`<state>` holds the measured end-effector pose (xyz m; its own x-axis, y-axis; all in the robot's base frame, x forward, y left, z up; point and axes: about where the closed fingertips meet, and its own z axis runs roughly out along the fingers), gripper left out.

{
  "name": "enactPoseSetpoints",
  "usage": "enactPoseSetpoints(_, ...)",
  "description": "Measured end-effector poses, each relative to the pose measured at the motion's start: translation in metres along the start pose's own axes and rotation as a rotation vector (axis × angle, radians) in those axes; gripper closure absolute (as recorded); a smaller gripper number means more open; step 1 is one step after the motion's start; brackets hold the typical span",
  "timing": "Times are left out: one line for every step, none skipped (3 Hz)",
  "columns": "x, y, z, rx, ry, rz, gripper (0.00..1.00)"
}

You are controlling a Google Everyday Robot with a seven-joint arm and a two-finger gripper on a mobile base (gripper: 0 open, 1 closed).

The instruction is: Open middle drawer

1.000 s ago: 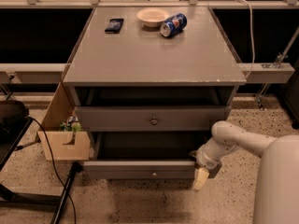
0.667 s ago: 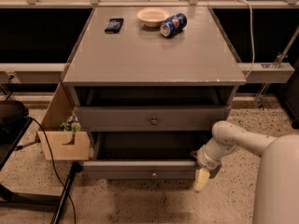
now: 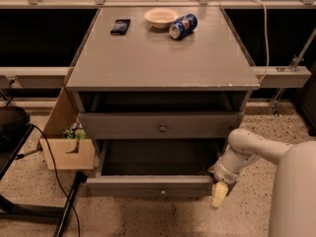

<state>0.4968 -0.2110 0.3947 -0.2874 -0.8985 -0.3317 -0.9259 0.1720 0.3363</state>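
The middle drawer (image 3: 148, 185) is a wide grey drawer with a small round knob (image 3: 162, 192). It stands pulled out toward the camera, and its dark inside (image 3: 158, 157) shows. My gripper (image 3: 219, 192) hangs at the drawer front's right end, pointing down at the floor, on the white arm (image 3: 247, 149) that comes in from the right. The uppermost drawer (image 3: 160, 126) above it is pushed in, with its knob (image 3: 162, 128) showing. The lowest drawer is hidden under the pulled-out one.
On the cabinet top (image 3: 163, 58) lie a white bowl (image 3: 160, 17), a blue can on its side (image 3: 182, 26) and a dark phone-like thing (image 3: 120, 26). A wooden box (image 3: 66, 149) with items stands at the left. A black cable and stand (image 3: 59, 196) are on the speckled floor.
The middle drawer's front and my gripper beside it have come slightly further out toward the camera. Everything else is unchanged.
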Motion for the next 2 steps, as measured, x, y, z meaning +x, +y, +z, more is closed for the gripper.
enactPoseSetpoints(0.0043,0.0346,-0.0264,-0.027,0.035,0.054,0.0)
enactPoseSetpoints(0.0043,0.0346,-0.0264,-0.027,0.035,0.054,0.0)
